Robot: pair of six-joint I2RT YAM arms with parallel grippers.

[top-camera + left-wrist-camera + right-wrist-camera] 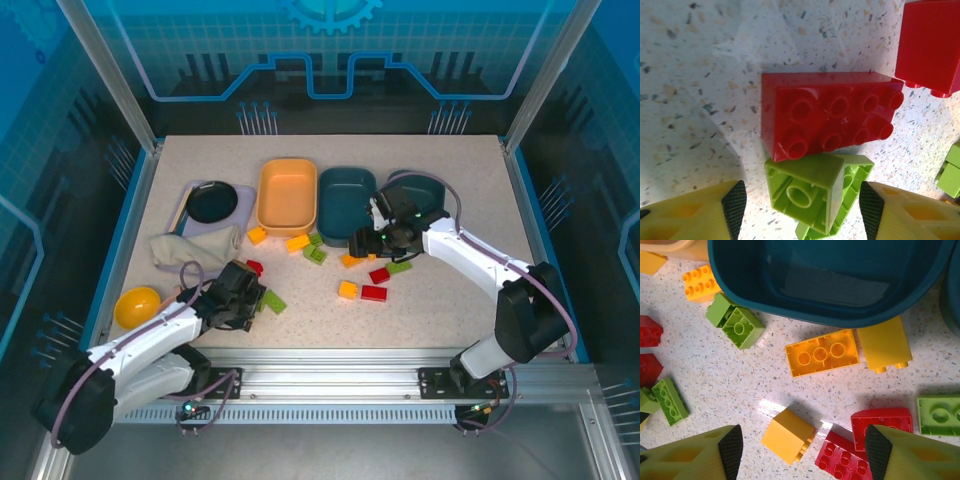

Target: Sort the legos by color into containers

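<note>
Legos (374, 293) lie loose mid-desk (450, 320), at 6 o'clock of tubs (345, 205). L gripper (802, 202) part-open, empty, straddles green brick (810, 195) that touches red brick (830, 120) at its 12 o'clock. Risk: closing nudges both, or pinch slips. R gripper (802, 445) wide, empty, over mixed yel/red cluster, so could grab wrong colour.

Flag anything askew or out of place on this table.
Overturned pieces stand out: a green brick lies hollow side up against a red brick, and a yellow brick shows its underside beside the teal tub.
</note>
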